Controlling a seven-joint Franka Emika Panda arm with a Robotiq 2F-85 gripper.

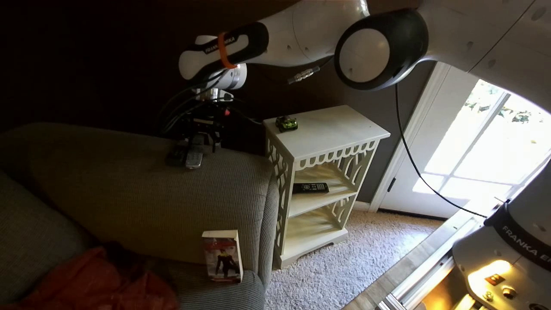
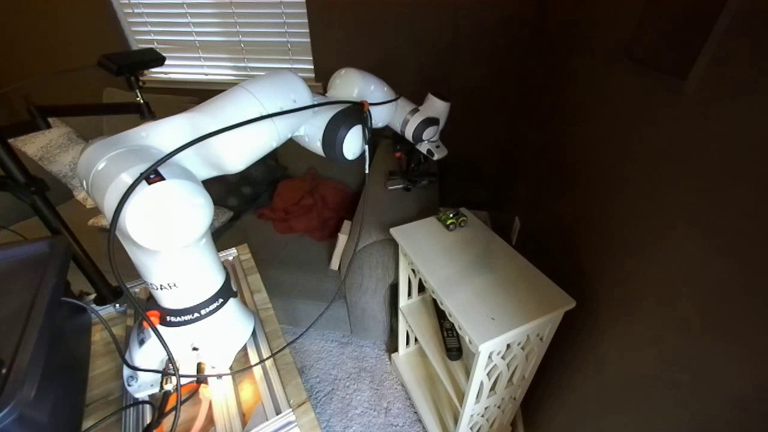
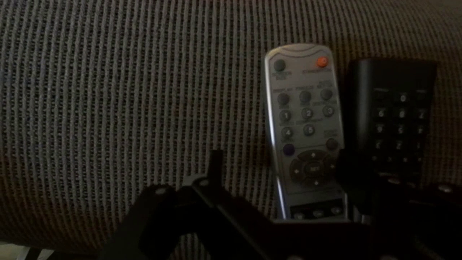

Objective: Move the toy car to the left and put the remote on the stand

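Over on the ribbed, grey-brown fabric sofa arm [image 1: 228, 189], the slim, light-grey oblong remote [image 3: 306, 119] lies beneath the black two-fingered gripper [image 3: 283, 164], lengthwise through its gap, off-centre toward the finger beside the chunky black keypad handset [image 3: 397, 112]. The jaws stand wide, holding nothing; whether they touch it, I can't tell.

This is a home's living room: a ribbed grey-brown fabric sofa [image 1: 146, 206] bearing a crumpled rust-red cloth [image 2: 311, 204], pale grey carpet [image 1: 310, 275], white slatted window blinds [image 2: 222, 39], a white glass-paned door [image 1: 467, 150], a cream-white wooden side table [image 1: 331, 129] with lattice sides.
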